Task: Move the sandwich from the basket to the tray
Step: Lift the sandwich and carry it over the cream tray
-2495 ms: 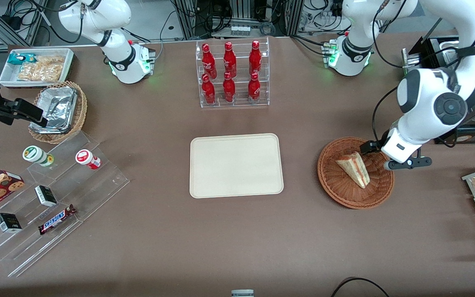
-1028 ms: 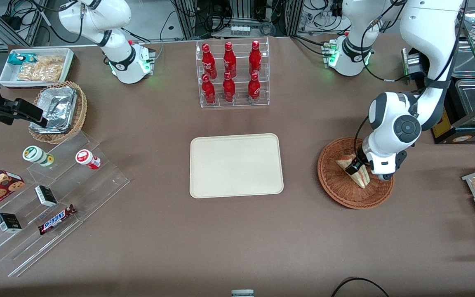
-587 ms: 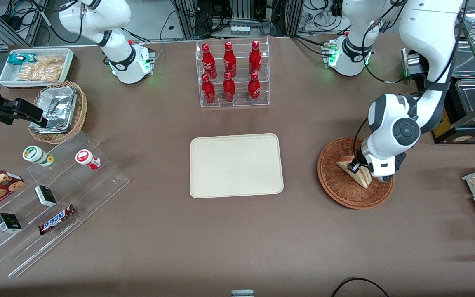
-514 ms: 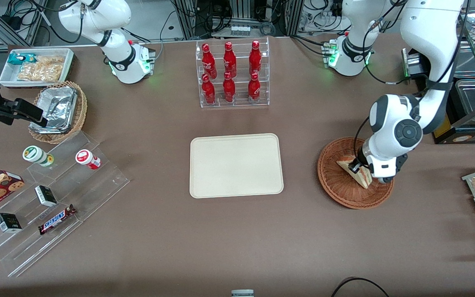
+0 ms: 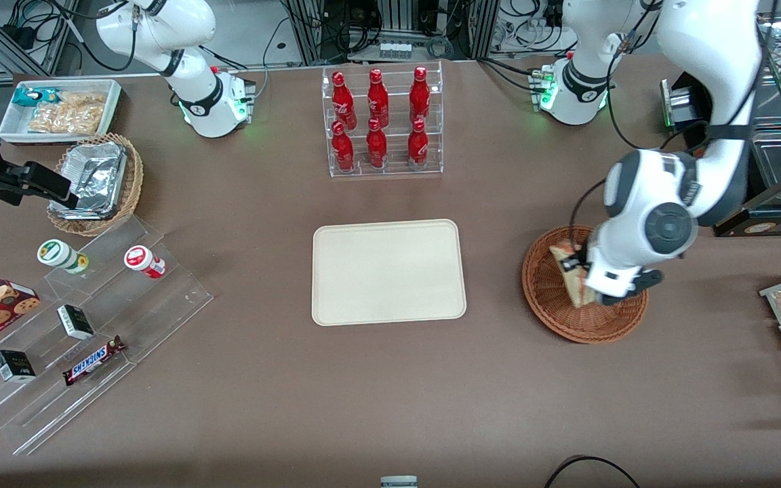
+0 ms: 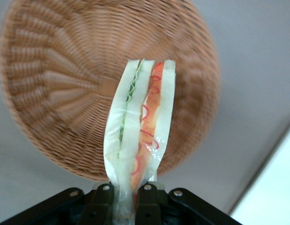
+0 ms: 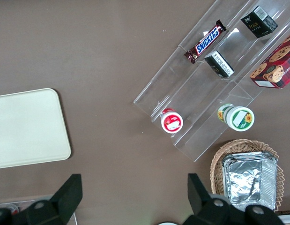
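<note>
One triangular, plastic-wrapped (prob.) sandwich [image 6: 140, 136] pinched by hand [image 6: 127, 197] above woven basket [image 6: 55, 93].

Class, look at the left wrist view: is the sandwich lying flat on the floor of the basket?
No: the pincer is shut on the sandwich, which stands on edge, lifted above the basket.
</note>
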`<action>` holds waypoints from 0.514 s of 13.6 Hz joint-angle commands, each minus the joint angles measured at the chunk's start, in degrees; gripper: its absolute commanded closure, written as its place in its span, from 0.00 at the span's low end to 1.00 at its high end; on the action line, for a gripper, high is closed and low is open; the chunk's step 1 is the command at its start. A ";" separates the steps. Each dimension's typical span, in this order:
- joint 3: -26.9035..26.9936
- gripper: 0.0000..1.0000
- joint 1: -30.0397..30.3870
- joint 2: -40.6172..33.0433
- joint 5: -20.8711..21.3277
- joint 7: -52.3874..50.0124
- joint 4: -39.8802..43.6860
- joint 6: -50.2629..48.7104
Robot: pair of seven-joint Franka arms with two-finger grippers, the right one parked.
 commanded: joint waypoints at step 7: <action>0.31 0.95 -18.28 14.75 -1.29 -10.22 18.93 -0.90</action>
